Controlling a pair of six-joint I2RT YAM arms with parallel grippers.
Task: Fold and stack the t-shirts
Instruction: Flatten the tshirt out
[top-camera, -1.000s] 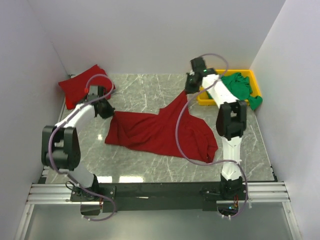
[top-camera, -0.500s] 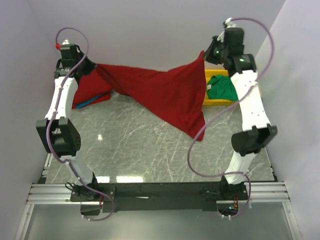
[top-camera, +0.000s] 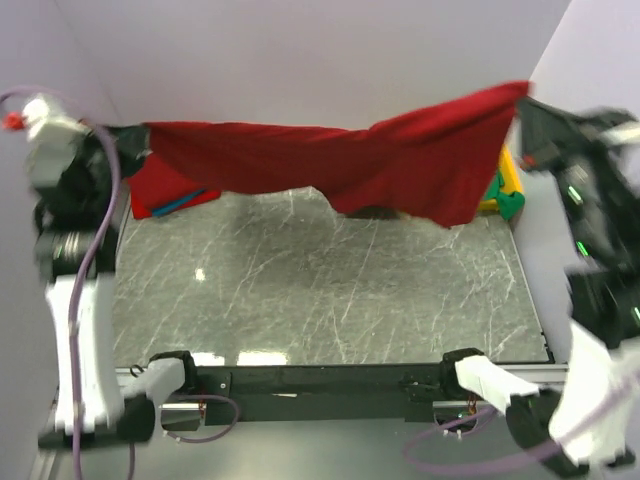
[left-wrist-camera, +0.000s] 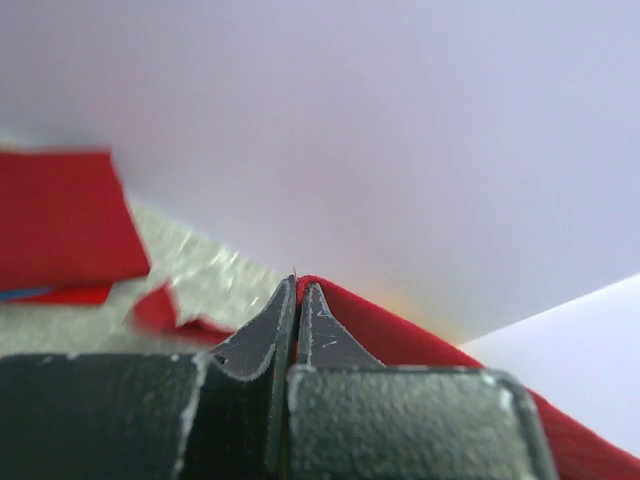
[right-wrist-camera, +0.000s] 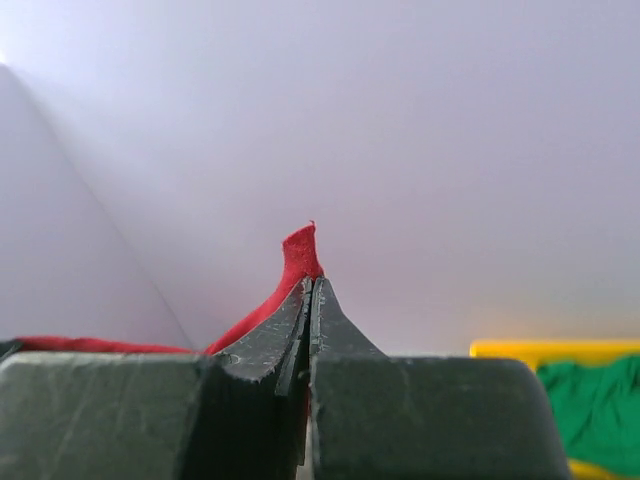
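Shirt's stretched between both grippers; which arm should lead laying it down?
Probably left: the red shirt is held lowest at the left gripper, closest to the table, while the right gripper holds its end higher up.

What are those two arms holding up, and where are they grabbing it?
One dark red t-shirt, stretched aloft: the left gripper and right gripper each pinch an opposite end in shut jaws.

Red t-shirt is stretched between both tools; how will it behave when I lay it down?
Likely floppy: the dark red t-shirt sags and drapes in folds between the left tool and right tool. Probably light, since two thin edge pinches carry it. It may bunch on landing.
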